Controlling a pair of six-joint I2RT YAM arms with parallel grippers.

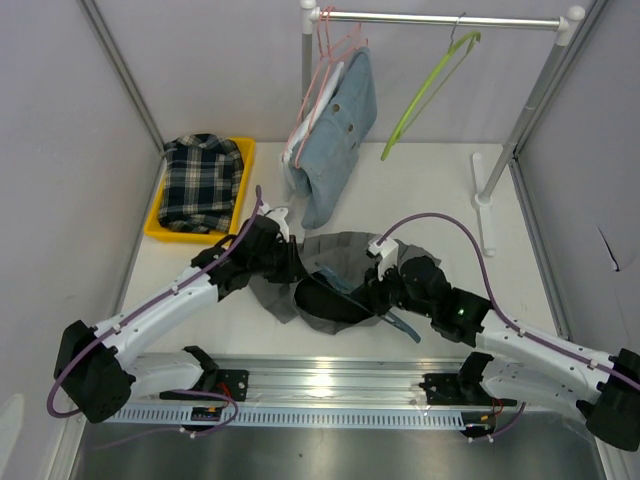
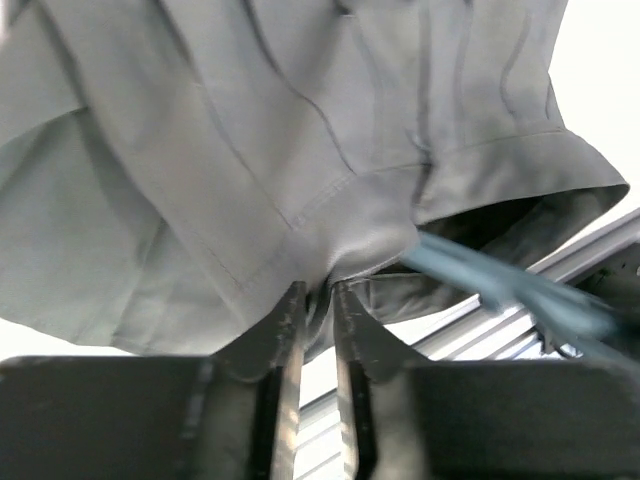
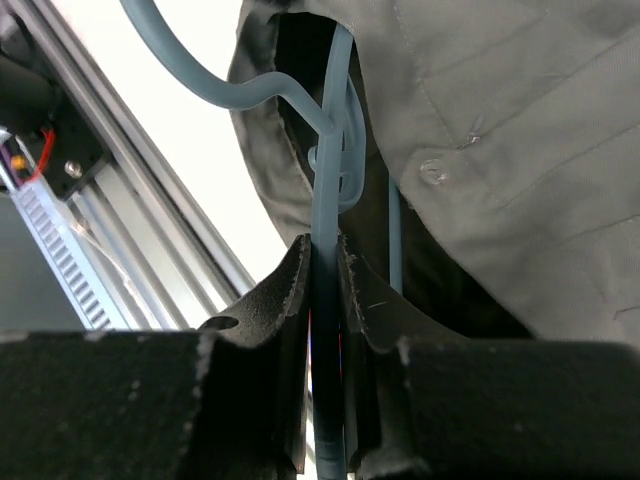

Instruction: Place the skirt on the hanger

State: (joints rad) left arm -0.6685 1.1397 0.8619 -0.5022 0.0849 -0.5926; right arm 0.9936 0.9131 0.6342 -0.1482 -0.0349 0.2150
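Over on the left, a yellow tray [image 1: 160, 232] is sitting on the white worktop [image 1: 430, 200] and holding a folded plaid cloth [image 1: 203, 180]. Just right of it, the left arm is reaching in toward the middle, and the left claw [image 1: 288, 258] is meeting the near left edge of the grey skirt [image 1: 345, 255]. In the left wrist view its fingers [image 2: 290, 330] are standing a narrow gap apart, with a fold of the skirt's hem [image 2: 330, 255] bunching right at the tips; whether the cloth is being pinched or only resting there I cannot tell. The skirt is lying crumpled on the middle of the worktop between the two claws, its dark inside showing through the opening. Behind it, a denim garment [image 1: 345, 130] is hanging from pink hangers [image 1: 330, 60] on the clothes rail [image 1: 450, 19]. The blue hanger [image 3: 328, 200] is running into the skirt's opening, one end poking out at the near side [image 1: 405, 325]. The right claw [image 3: 322, 245] is pressing together on the hanger's thin bar, close beside the skirt's buttoned waistband [image 3: 500, 150]. Farther right, a green hanger [image 1: 430, 85] is dangling tilted from the same rail
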